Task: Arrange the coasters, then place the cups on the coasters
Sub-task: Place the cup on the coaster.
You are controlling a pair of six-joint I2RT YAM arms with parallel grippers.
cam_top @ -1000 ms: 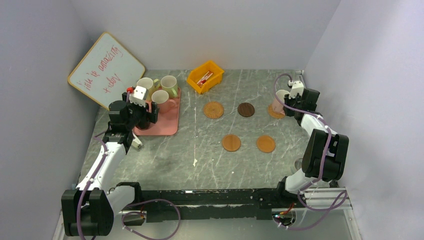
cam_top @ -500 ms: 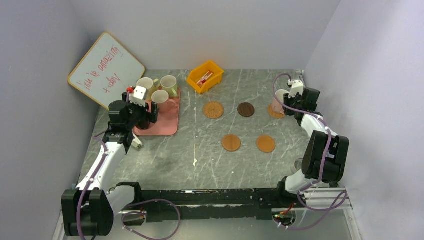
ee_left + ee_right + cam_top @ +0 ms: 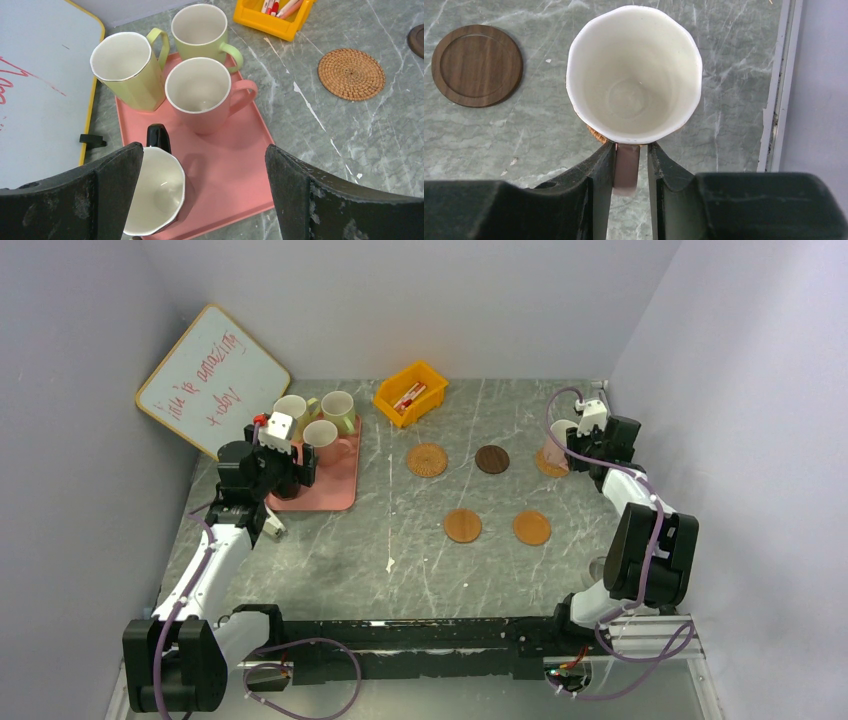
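Right end effector (image 3: 630, 148) is seen at the far right of the surface (image 3: 420, 560). Its jaws are set slightly apart on either side of the handle (image 3: 626, 172) of a pale pink cup (image 3: 634, 75). A narrow gap is shown between the handle and one finger, so the handle is not clamped. This cup is stood upright on an orange-brown coaster (image 3: 595, 133), of which only a sliver is visible under the base. A dark brown coaster (image 3: 476, 65) is laid near it, and a woven tan coaster (image 3: 427, 459) is found further left in the same row. Nearer the arms, a left plain coaster (image 3: 462, 525) and a right plain coaster (image 3: 531, 527) are laid side by side, apart from each other.

Left end effector (image 3: 202, 149) is held wide open above a pink tray (image 3: 235, 170), with nothing gripped. Four cups are stood upright on that tray: a faceted green cup (image 3: 127, 70), a round green cup (image 3: 200, 30), a second pink cup (image 3: 200, 92) and a black cup (image 3: 155, 195), the last partly hidden by one finger. A yellow bin (image 3: 272, 17) is placed beyond the tray.
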